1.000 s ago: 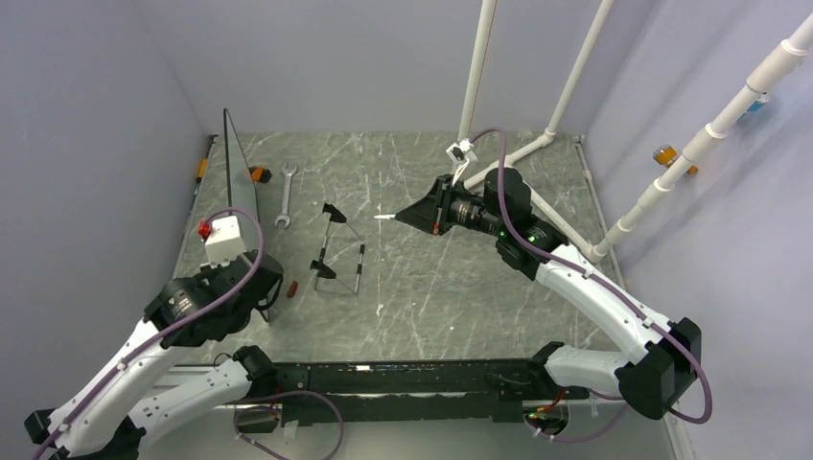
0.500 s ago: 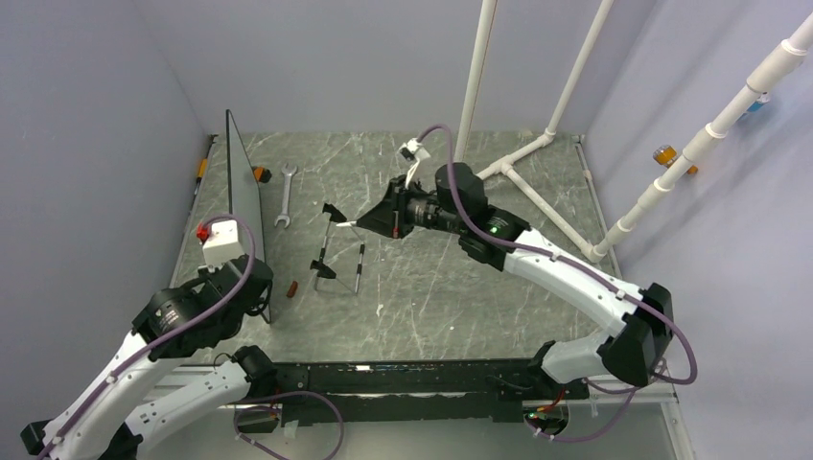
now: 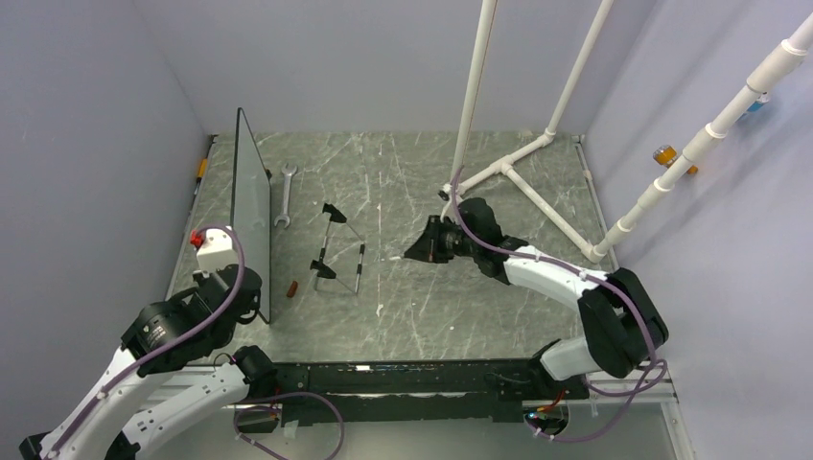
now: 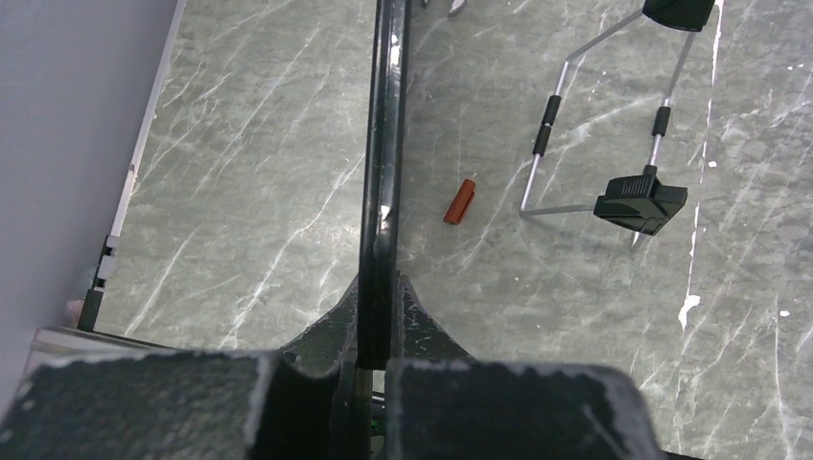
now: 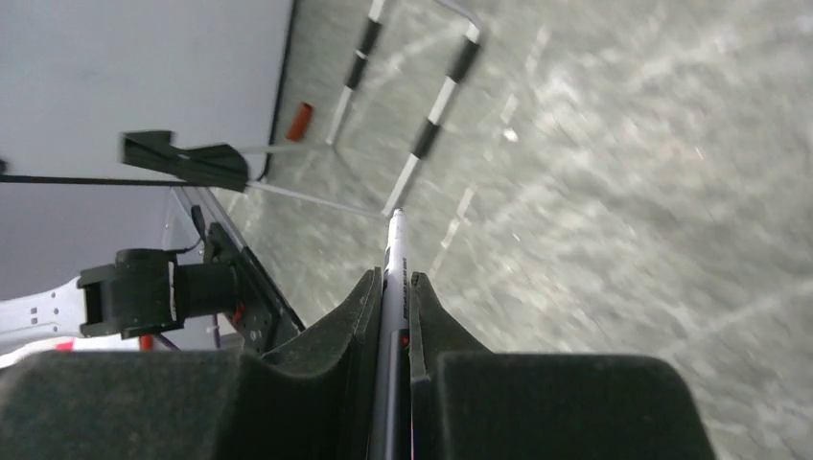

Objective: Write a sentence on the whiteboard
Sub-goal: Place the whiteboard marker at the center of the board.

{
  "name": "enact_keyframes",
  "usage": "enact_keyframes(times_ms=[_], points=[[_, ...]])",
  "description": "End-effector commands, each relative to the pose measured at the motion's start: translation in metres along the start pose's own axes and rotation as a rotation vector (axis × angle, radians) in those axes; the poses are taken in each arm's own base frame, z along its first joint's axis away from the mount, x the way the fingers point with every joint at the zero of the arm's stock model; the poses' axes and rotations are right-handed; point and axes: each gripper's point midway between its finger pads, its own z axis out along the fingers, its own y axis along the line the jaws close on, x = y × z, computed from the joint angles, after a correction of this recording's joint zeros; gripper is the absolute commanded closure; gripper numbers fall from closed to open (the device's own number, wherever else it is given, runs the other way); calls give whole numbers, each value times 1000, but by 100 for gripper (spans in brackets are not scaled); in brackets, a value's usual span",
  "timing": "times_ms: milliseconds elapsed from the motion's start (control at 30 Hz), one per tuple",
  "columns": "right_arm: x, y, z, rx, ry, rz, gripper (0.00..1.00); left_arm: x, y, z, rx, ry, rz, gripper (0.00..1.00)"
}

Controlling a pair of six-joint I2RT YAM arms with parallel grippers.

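overhead view: whiteboard stands on its long edge at the left side of the table, running front to back, with its near end pinched in the left gripper. its face is just grey glare from up there, can't read anything on it. the left wrist cam fills that in: the jaws are nearly closed, clamped on the board's dark rim, board seen dead edge-on. the right gripper is mid-table, low, pointing left, well apart from the board. overhead shows only a pale tip poking out; the right wrist cam shows the jaws narrow and closed on a marker, white tip aimed at the wire stand. that cam is motion-blurred. count: 1 board, 1 marker, 1 reddish cap loose on the table just beside the board's near end, 1 wrench near the far end, 1 wire stand with 2 black end pieces, 2 arms.
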Motion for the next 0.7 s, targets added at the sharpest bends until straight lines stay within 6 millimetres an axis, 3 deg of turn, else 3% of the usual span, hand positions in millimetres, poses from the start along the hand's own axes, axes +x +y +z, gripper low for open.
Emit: enact_keyframes(times_ms=[0, 333, 467, 667], points=[[-9, 25, -6, -217, -19, -20, 100, -3, -19, 4, 59, -10, -59, 100], [40, 10, 6, -322, 146, 60, 100, -3, -20, 5, 71, -17, -57, 100], [57, -6, 12, -280, 197, 109, 100, -3, -21, 6, 68, -17, -55, 100], [65, -30, 19, -159, 212, 117, 71, -4, -21, 5, 73, -23, -56, 100]])
